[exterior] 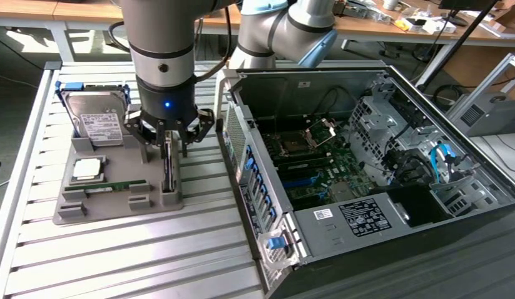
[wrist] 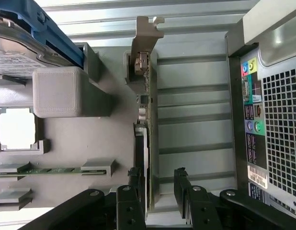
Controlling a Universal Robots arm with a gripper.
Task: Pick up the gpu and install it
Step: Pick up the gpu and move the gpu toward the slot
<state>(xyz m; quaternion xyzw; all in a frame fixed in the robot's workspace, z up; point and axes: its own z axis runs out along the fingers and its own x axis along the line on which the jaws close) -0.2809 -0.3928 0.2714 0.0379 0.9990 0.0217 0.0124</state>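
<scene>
One gpu point(exterior: 168, 168) point(wrist: 146, 103) stands on edge between parted jaws, lengthwise alongside the case point(exterior: 254, 180) point(wrist: 279, 124).

On the grey tray point(exterior: 116, 208) stood one gpu point(exterior: 168, 169), one hard drive point(exterior: 100, 119), one processor chip point(exterior: 87, 168) and one memory stick point(exterior: 108, 186): four parts in all. Beside the tray, one open computer case point(exterior: 266, 205) sat on the one slatted worktop point(exterior: 116, 261). One pincer point(exterior: 170, 147) hung above the tray.

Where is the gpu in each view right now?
Exterior view: the gpu stands on edge in the gray holder, directly under the gripper.
Wrist view: the gpu runs on edge between the open fingers.
Shared landmark: the hard drive in its blue frame.
</scene>
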